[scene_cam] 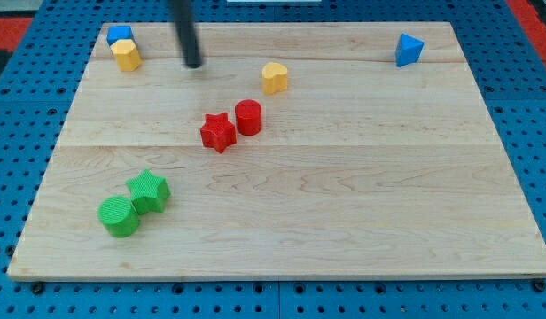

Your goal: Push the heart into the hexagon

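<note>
Hovering between both yellow blocks, our tip point(194, 65) touches nothing; a bare rod, it has no hand to close. Our yellow heart point(274, 78) sits right, yellow hexagon point(126, 55) left, touching a blue block point(120, 35). Pushing off-centre could spin the heart past.

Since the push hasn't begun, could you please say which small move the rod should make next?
Probably slide my tip rightward, past the yellow heart block, since the yellow hexagon block lies at the view's left and the tip sits between them.
</note>
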{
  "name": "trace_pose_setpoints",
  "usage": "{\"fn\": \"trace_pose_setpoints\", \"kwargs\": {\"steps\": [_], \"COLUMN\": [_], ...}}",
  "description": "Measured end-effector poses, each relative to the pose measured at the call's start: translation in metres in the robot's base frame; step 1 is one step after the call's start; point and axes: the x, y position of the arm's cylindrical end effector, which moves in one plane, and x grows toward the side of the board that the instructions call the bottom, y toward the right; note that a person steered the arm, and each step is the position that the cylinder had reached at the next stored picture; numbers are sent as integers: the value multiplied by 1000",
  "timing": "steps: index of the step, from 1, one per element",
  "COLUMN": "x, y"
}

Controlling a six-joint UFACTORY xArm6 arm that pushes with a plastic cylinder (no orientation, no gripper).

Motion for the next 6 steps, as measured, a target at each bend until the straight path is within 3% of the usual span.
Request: {"fn": "trace_pose_setpoints", "kwargs": {"steps": [1, 2, 3, 4, 6], "x": [11, 54, 66, 33, 17], "y": [111, 154, 69, 40, 106]}}
